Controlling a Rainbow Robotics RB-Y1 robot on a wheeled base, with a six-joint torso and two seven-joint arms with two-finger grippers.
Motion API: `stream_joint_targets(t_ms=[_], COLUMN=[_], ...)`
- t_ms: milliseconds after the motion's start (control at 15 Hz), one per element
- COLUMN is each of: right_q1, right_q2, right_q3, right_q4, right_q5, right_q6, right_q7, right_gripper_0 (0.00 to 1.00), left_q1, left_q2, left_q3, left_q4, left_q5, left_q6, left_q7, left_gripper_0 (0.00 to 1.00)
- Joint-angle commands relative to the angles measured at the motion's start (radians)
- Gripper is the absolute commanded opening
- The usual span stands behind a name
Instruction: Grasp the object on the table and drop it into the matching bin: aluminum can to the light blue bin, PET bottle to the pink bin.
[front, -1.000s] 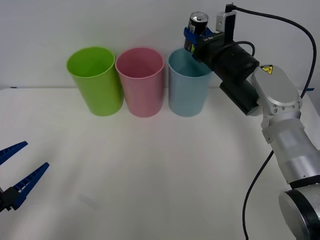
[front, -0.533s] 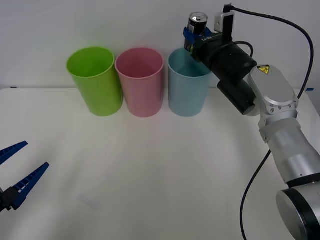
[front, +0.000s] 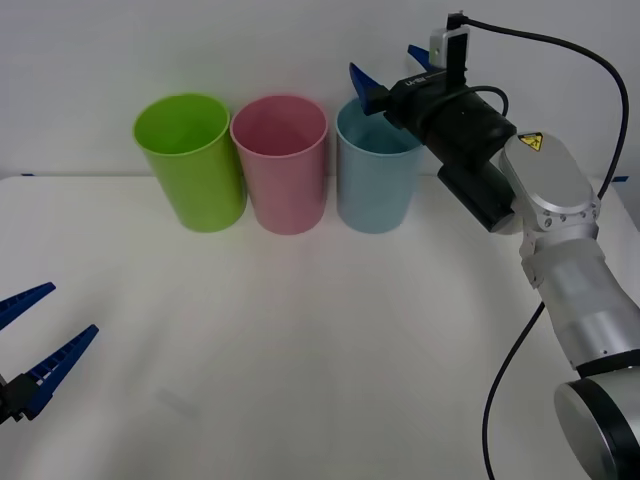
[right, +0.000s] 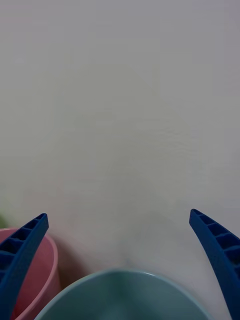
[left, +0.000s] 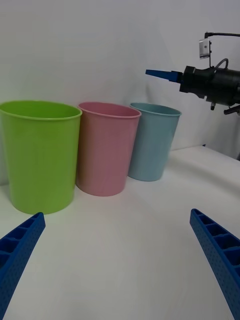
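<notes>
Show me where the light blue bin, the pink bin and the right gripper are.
light blue bin (front: 375, 190), front view, outer wall.
pink bin (front: 288, 185), front view, outer wall.
right gripper (front: 393, 65), front view, gap between its open fingers.

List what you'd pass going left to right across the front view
left gripper → lime green bin → pink bin → light blue bin → right gripper, open above the light blue bin's rim

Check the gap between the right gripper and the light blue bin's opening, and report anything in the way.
Nothing visible blocks it. The right gripper hangs open just above the light blue bin, with only air between its fingers and the bin's rim. The pink bin stands beside it.
</notes>
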Motion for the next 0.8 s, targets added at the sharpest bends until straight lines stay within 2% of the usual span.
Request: stream_joint_targets(t_ms=[67,333,533,800], right_q1=[0.051,0.180,0.287,0.473], right_q2=[-0.018,-0.056,-0.119,-0.182], right_q3=[0.001,0.008,0.043,0.051], right_q4=[-0.067,-0.214,-0.338,-0.527], right_q5=[-0.006,-0.023,-0.077,-0.103], right_q6=[-0.014,-0.043,-0.057,-0.075], right_q7=[0.000,-0.003,-0.005,-0.005], right_gripper_0=[1.00,1.00,1.00,1.00], left_q1=[0.000,0.000,0.000,0.000], left_q2=[0.000,0.000,0.000,0.000], left_q3=[0.000,0.000,0.000,0.000], left_q4=[0.000,0.000,0.000,0.000], left_q5=[0.000,0.000,0.000,0.000], left_q6=[0.000,0.000,0.000,0.000], left_q7=[0.000,0.000,0.000,0.000], left_gripper_0=[1.00,1.00,1.00,1.00])
